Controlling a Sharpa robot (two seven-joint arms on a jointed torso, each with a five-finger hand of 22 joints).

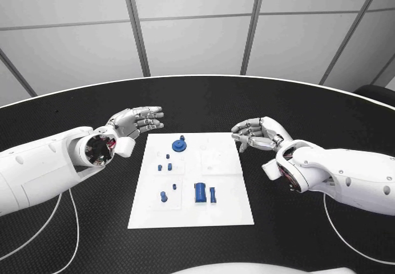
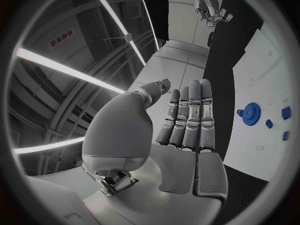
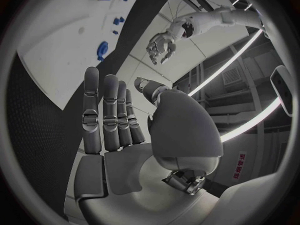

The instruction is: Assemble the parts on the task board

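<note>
Fingers partly open on both empty hands

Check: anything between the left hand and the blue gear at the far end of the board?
Nothing visible. The left hand hovers open just off the task board's far left corner; only bare board separates it from the blue gear.

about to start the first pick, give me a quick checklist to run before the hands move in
1. Left hand empty, fingers apart: ok.
2. Right hand empty: ok.
3. Both hands clear of the board, one at each far corner: ok.
4. Gear flat on the board, unobstructed: ok.
5. Large cylinder on the board, near side, free of the hands: ok.
6. Whether the small pegs are seated or loose: cannot tell.
</note>
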